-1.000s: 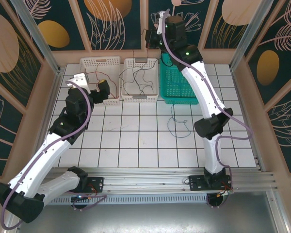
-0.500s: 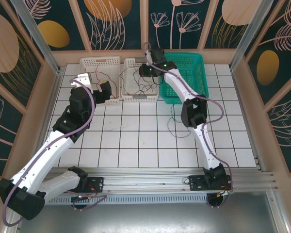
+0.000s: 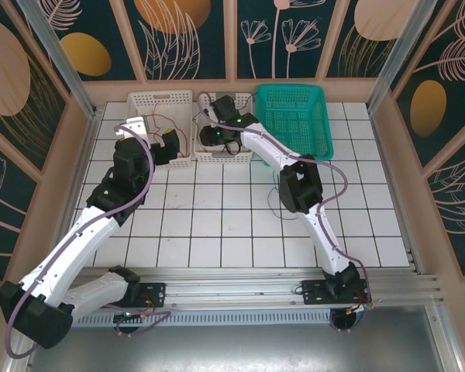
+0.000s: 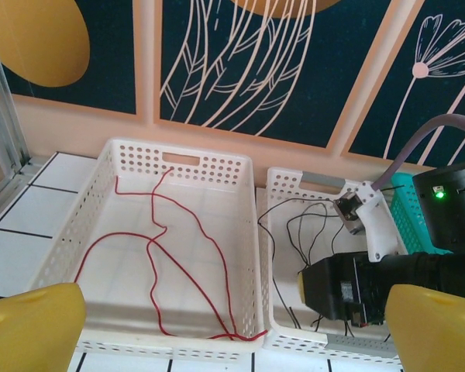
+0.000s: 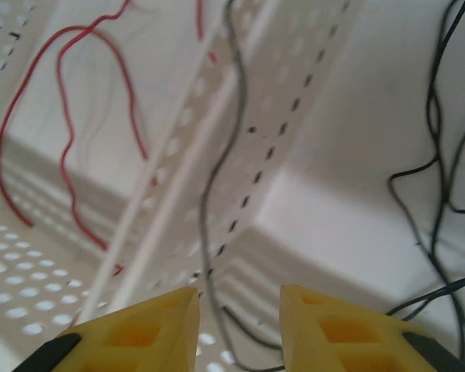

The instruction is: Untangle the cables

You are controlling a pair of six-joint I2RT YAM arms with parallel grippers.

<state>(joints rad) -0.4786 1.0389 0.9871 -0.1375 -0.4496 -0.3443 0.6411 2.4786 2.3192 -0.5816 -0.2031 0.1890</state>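
White-tiled table (image 3: 217, 225), dark leaf-painted walls (image 3: 194, 46). Left pincer (image 4: 232, 322) gapes wide, empty; red cables (image 4: 156, 232) lie in the basket (image 4: 178, 159) ahead. Right pincer (image 5: 239, 310), narrowly parted, empty, hangs above black cables (image 5: 432, 124).

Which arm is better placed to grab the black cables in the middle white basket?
Right. The right gripper, open, is over the middle basket, close to the black cables; the left gripper faces the left basket holding red cables.

Two white baskets (image 3: 160, 95) (image 3: 206, 156), one teal basket (image 3: 291, 88), and two robot arms (image 3: 85, 232) (image 3: 319, 226).
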